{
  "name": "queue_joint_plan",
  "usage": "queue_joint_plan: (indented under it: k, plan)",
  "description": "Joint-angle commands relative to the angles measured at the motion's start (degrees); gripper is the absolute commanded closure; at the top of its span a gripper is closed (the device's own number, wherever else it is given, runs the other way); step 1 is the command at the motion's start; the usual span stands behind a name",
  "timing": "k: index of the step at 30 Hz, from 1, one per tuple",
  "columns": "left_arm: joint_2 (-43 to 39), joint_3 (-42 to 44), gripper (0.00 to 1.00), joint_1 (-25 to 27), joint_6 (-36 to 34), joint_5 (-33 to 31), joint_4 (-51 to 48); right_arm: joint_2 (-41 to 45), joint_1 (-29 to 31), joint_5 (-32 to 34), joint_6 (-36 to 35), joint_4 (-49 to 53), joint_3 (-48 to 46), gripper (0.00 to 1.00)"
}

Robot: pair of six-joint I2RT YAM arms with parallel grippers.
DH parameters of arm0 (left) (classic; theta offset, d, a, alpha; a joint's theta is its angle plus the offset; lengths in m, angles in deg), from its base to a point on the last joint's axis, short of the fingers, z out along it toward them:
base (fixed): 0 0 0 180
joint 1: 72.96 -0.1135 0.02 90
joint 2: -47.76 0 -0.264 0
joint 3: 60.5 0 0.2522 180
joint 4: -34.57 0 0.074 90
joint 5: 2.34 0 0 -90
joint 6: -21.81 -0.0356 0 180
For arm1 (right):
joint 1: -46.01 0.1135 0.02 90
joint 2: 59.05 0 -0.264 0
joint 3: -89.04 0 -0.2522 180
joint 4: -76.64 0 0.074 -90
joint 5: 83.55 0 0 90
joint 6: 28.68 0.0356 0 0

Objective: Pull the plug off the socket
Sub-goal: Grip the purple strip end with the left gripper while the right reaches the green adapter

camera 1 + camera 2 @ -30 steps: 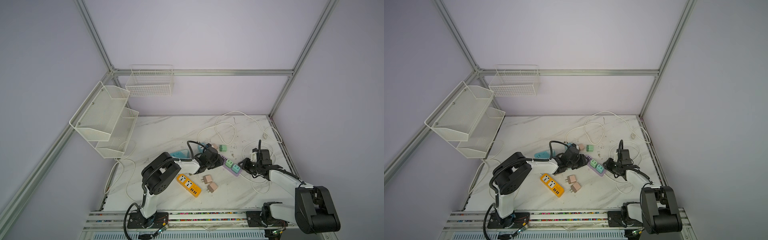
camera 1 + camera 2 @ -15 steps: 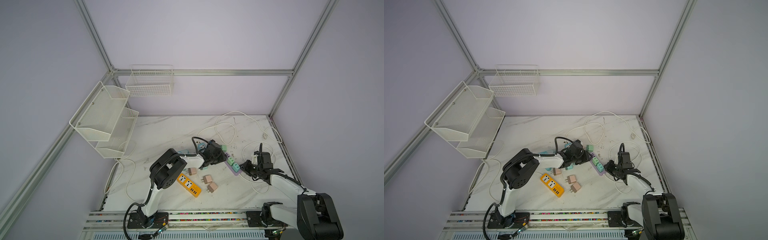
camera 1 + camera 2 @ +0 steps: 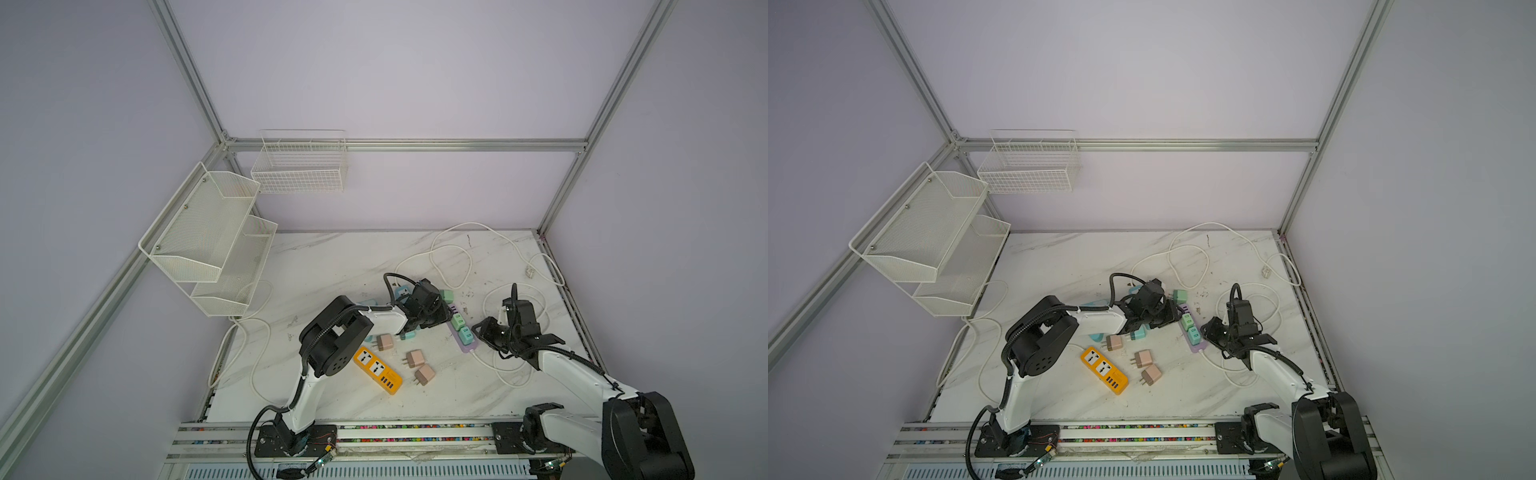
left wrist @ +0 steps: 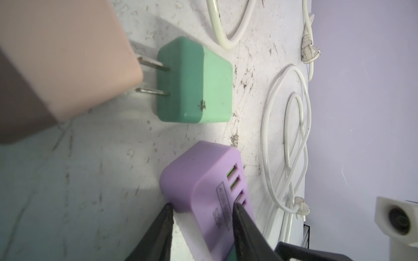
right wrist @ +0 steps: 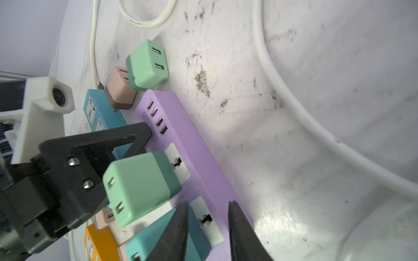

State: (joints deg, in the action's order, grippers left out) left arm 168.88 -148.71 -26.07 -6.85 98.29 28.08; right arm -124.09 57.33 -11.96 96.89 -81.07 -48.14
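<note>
Left arm [image 3: 384, 318] stretched low, left claw [image 4: 201, 204] fingers apart, right claw [image 5: 207, 203] narrowly parted.

An orange power strip [image 3: 377, 371] lies flat on the marble table [image 3: 332, 257], with 3 pink adapters [image 3: 414, 358] near it. A 2-tier white mesh shelf [image 3: 208, 237] and a wire basket [image 3: 299, 168] hang on the walls. White cable [image 4: 229, 45] lies in loops on the table.

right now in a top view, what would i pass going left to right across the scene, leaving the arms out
mesh wall shelf → orange power strip → nearest pink plug → purple power strip → white cable's loose plug end
</note>
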Motion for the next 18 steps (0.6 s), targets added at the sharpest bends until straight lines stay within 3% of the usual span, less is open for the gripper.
queue_joint_plan:
  k: [1, 7, 11, 18]
  plan:
    - [-1.21, -0.64, 0.58, -0.26, -0.99, 2.32, 2.94, 1.43, 0.27, 4.51, -4.22, 6.31, 4.97, 0.61]
    - [-0.56, 1.41, 0.61, -1.01, -0.06, 3.55, 5.38, -0.50, 3.41, 8.33, -9.18, 13.47, 12.59, 0.46]
    - [0.08, 1.59, 0.62, -1.14, -0.02, 4.22, 6.11, -2.26, 8.06, 13.12, -10.19, 16.19, 16.18, 0.42]
    - [1.20, 1.58, 0.62, -1.09, 0.30, 4.01, 4.79, -9.79, 12.32, 14.94, -13.25, 18.87, 21.13, 0.41]
